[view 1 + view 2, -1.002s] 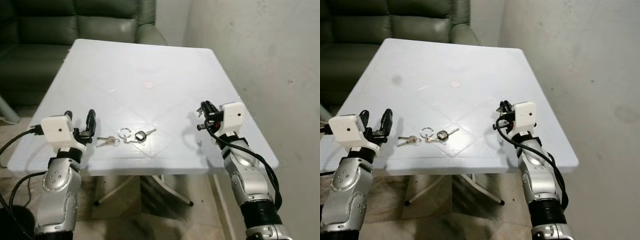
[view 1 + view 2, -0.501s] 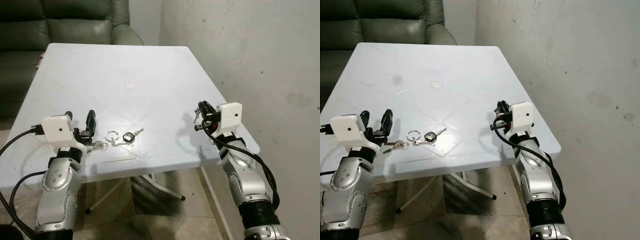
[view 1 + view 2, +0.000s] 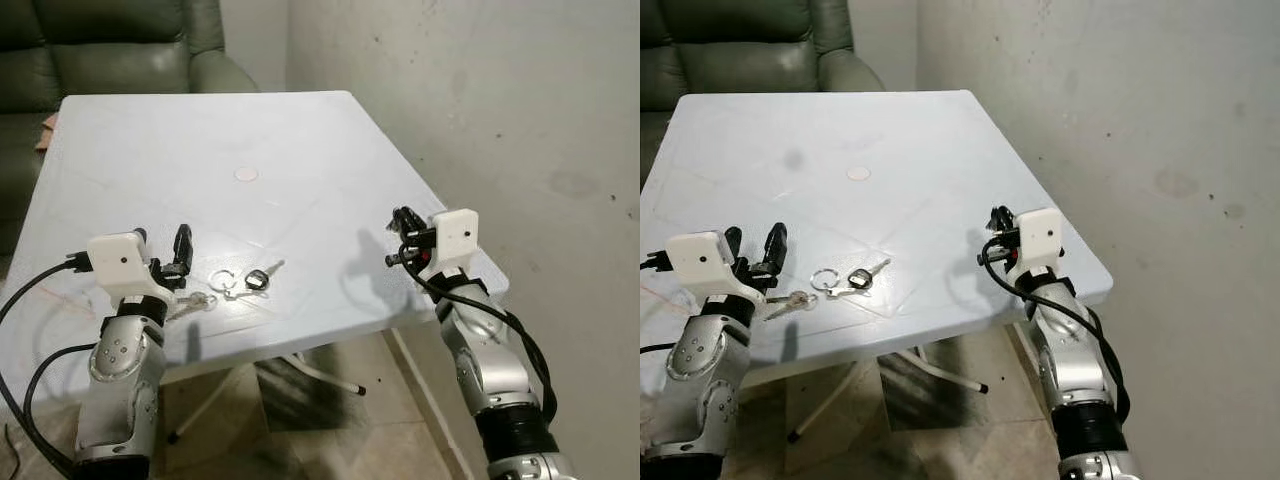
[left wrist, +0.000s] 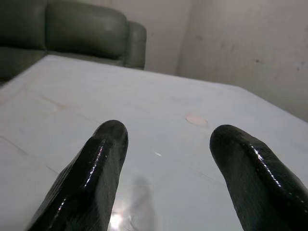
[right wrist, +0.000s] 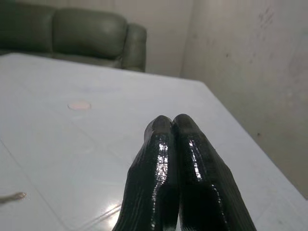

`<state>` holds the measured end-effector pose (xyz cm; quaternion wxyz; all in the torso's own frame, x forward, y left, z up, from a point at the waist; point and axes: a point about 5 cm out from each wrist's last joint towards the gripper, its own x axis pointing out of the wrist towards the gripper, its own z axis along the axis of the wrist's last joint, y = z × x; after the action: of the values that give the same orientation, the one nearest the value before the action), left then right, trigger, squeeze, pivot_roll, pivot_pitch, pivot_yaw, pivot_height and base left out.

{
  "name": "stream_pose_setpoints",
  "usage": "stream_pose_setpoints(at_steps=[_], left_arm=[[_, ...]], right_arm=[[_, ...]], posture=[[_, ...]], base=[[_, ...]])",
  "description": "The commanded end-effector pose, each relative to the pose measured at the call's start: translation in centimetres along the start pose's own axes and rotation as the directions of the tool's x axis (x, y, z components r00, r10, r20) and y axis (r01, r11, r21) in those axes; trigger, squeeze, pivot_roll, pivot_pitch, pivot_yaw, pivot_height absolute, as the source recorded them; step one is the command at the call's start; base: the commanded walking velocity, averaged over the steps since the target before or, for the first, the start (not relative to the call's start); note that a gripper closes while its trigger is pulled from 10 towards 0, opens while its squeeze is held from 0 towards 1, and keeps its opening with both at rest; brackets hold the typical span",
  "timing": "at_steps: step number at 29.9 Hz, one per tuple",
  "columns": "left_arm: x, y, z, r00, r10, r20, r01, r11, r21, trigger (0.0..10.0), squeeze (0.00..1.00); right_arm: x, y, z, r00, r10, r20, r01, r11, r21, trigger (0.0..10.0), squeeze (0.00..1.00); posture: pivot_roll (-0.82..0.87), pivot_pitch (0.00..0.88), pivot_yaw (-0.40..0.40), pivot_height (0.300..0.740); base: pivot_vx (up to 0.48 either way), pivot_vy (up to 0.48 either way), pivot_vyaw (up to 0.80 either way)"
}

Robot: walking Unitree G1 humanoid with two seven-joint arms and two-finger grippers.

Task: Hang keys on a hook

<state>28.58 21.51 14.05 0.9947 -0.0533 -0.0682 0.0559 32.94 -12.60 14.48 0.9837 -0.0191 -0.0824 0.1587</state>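
Left eye view: the keys (image 3: 232, 284) lie flat on the white counter (image 3: 300, 150), near its front edge, just beside the left gripper (image 3: 165, 262), whose jaws are spread, likely to straddle the bunch for a pickup. The right gripper (image 3: 403, 235) hovers near the counter's right edge, jaws pressed together and holding a key, apparently waiting.

Several keys, one table (image 3: 300, 150).

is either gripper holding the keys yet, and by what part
A key is held. The left gripper is open above the white table, just beside the keys, which lie flat on it. The right gripper is shut on a key.
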Motion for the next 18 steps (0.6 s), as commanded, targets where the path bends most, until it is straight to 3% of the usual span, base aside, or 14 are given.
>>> stream_pose_setpoints(at_steps=[1,18], left_arm=[[0.13,-0.78,-0.26,1.0,-0.012,-0.018,0.012,1.0,-0.011,10.0,0.0],[0.07,-0.82,-0.3,1.0,-0.011,-0.018,0.011,1.0,-0.002,10.0,0.0]], right_arm=[[-0.29,-1.0,0.27,0.999,-0.035,0.007,0.035,0.999,-0.015,10.0,0.0],[-0.4,-0.9,0.22,0.999,-0.034,0.001,0.034,0.999,-0.018,10.0,0.0]], posture=[[-0.07,0.017,-0.057,0.74],[-0.07,0.022,-0.058,0.74]], base=[[0.0,0.0,-0.78],[0.0,0.0,-0.78]])
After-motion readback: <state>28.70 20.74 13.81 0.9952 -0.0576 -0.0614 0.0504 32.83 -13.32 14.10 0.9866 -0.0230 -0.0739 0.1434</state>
